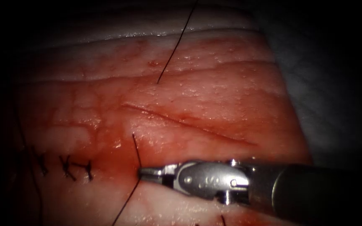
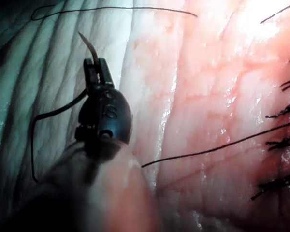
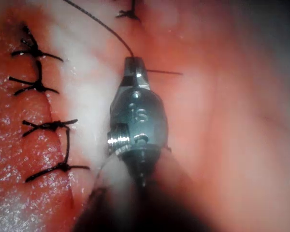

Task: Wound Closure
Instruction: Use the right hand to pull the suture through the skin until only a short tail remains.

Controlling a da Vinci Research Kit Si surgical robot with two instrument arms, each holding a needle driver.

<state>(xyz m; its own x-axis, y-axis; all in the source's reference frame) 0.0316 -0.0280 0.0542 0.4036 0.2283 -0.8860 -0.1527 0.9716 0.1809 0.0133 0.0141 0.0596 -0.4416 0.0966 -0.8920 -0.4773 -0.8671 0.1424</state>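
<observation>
Endoscope view is dim, with heavy dark vignetting at every edge. Wet glare speckles the tissue (image 1: 214,96). In both wrist views the near shafts are blurred; the left wrist view has a bright washed-out patch.

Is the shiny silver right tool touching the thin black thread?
Touching. In the endoscope view, the right tool has shut jaws pinching the thread at their tip; the right wrist view agrees.

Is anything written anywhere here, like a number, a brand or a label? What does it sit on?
"16", as best it reads: stamped on the metal body of the right tool, whose jaws are shut on the thread.
Stamped marks on the same tool in the endoscope view: too blurred to read.
Marks on the left tool, which holds the needle: unreadable.
</observation>
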